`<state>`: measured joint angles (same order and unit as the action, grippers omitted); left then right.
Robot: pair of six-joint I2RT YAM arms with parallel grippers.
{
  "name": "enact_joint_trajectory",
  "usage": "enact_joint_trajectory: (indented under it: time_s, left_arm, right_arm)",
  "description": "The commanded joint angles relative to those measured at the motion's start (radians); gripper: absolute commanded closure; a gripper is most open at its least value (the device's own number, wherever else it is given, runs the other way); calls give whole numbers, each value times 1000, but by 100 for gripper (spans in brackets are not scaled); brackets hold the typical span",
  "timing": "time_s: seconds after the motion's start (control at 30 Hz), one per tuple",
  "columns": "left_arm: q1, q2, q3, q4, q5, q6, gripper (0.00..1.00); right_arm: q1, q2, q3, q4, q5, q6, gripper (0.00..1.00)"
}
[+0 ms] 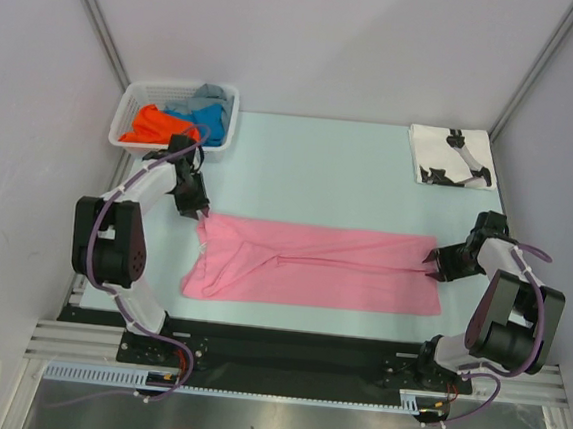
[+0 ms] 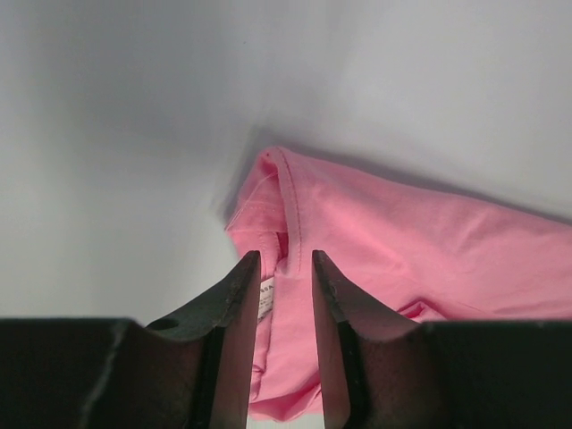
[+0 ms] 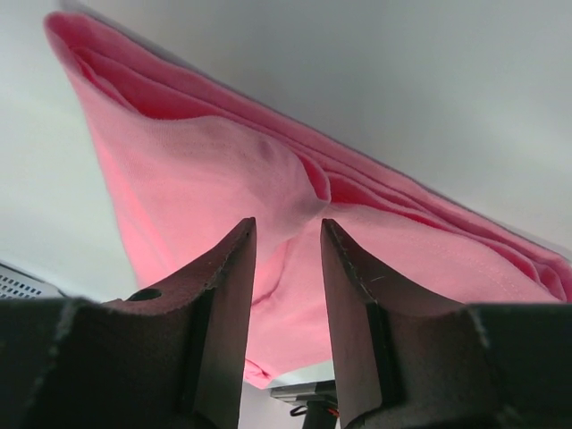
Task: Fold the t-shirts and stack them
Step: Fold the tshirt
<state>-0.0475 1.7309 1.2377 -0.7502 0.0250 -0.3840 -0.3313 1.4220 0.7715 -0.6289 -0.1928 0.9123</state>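
Observation:
The pink t-shirt (image 1: 312, 267) lies folded into a long band across the middle of the table. My left gripper (image 1: 200, 214) is at its far left corner, by the collar. In the left wrist view (image 2: 286, 259) its jaws stand apart with pink cloth (image 2: 402, 241) and a label between them. My right gripper (image 1: 430, 262) is at the band's right end. In the right wrist view (image 3: 288, 223) its jaws stand apart over puckered pink cloth (image 3: 206, 170). A folded white t-shirt with black print (image 1: 450, 156) lies at the far right.
A white lattice basket (image 1: 230, 119) at the far left holds an orange t-shirt (image 1: 146, 124), a blue one (image 1: 206, 119) and a grey one (image 1: 209, 93). Grey walls enclose the table on three sides.

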Motion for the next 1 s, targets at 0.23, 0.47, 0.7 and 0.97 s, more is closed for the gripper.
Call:
enact_joint_trajectory:
  time_s: [0.23,0.47,0.7,0.97]
  left_arm:
    - [8,-162,-142,-32,27,-16,61]
    - [8,-137,-139,2,64,-26,62]
    - [23,-82,-46,17,79,-32,58]
    - [26,-65,-27,17,101,-19,53]
  right_arm:
    - [-3,74,26,37,-8,-10,67]
    - [18,77,49,14,19,-35,83]
    - [60,72,124,-3,55,-87,100]
    - [118,74,251,12,81,-153,100]
